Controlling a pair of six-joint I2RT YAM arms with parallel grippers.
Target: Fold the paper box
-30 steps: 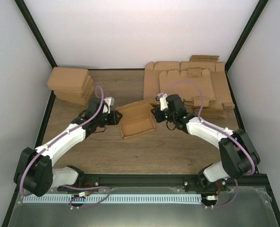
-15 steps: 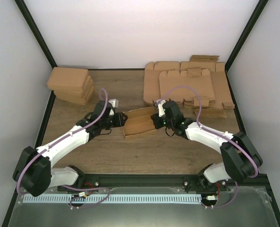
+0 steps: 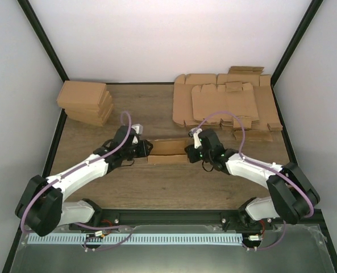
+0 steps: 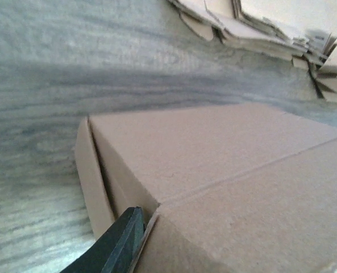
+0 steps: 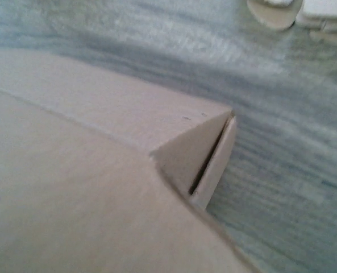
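Note:
The paper box [image 3: 167, 151] is held open and tilted between my two grippers. My left gripper [image 3: 146, 149] is at its left end and my right gripper [image 3: 189, 152] is at its right end. In the left wrist view the box [image 4: 213, 148] fills the frame, and one dark finger [image 4: 120, 242] presses against its end flap; the other finger is hidden under the cardboard. In the right wrist view the box [image 5: 100, 114] covers the fingers, and only its corner with a tucked flap shows.
Many overlapping flat cardboard sheets [image 3: 225, 105] lie at the back right, and they also show in the left wrist view [image 4: 270, 28]. A stack of folded shallow boxes [image 3: 86, 102] stands at the back left. Black frame rails border the table.
The box has tilted and is still open. Both grippers moved toward the near edge with the box's ends.

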